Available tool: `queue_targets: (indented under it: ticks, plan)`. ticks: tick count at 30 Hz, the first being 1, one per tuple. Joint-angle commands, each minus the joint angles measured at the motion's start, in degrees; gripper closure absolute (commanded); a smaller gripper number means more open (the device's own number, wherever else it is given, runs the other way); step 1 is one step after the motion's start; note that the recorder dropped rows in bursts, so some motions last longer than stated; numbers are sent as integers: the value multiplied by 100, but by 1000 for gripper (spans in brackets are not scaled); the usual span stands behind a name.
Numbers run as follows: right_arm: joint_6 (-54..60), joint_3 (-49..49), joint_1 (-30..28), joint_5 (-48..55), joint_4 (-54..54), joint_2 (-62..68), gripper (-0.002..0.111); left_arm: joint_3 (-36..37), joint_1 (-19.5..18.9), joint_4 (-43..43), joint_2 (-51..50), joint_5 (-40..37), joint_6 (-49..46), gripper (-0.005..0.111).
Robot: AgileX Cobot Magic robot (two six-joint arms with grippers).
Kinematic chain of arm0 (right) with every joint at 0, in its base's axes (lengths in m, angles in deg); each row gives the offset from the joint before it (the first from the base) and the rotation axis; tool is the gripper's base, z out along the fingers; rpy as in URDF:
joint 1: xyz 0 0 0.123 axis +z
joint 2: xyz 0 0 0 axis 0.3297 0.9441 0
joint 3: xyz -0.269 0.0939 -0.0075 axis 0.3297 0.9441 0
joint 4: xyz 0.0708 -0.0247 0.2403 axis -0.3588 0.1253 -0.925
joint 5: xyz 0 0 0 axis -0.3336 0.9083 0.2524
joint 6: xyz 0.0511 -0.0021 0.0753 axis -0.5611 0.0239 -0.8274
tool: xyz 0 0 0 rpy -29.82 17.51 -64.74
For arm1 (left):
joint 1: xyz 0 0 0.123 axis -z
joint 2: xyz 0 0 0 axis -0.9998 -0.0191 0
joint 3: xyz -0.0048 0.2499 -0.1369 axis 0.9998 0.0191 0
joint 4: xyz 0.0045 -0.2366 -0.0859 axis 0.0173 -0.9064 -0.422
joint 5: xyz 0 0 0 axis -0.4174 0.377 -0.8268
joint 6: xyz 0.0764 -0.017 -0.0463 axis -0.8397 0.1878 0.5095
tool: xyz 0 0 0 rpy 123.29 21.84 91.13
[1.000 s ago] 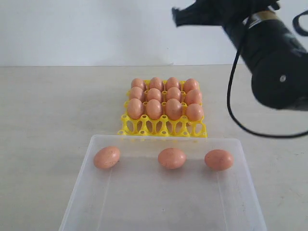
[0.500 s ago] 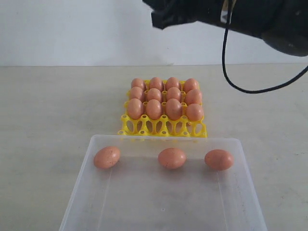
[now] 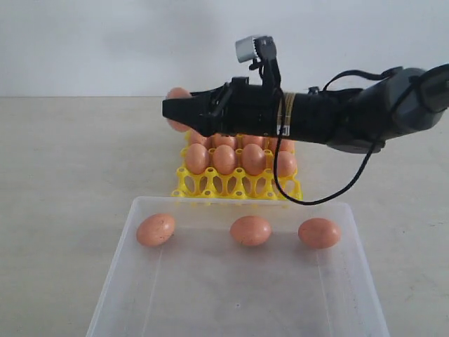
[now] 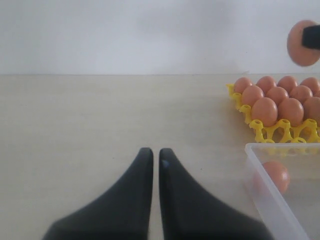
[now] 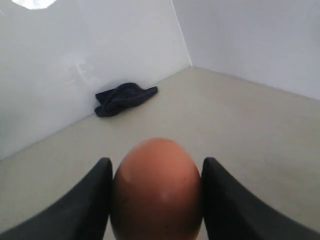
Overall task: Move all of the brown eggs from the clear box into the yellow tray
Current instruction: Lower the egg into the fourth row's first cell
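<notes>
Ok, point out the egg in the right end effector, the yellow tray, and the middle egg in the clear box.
held egg (image 5: 156, 190): right wrist view, centre of its shell.
yellow tray (image 3: 238, 186): exterior view, its front lattice wall.
middle egg (image 3: 250, 230): exterior view, centre of its shell.

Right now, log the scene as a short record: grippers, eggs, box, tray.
right gripper: shut on held egg, raised beside the tray's left edge
left gripper: shut, empty, over bare table
clear box: three loose eggs along its far wall
yellow tray: front row of cups empty, rows behind hold eggs
</notes>
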Motion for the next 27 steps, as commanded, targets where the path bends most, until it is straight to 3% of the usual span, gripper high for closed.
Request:
queue_targets:
  ticks: [1,13,27]
  plan:
    - [-268,-333,-5,-493,8,525,108,23,49,-6,12,0,-15,103]
    - [527,-684,155,518,1557,874,108,23,49,-6,12,0,-15,103]
    - [1032,-684,206,1546,1981,874,108,23,49,-6,12,0,-15,103]
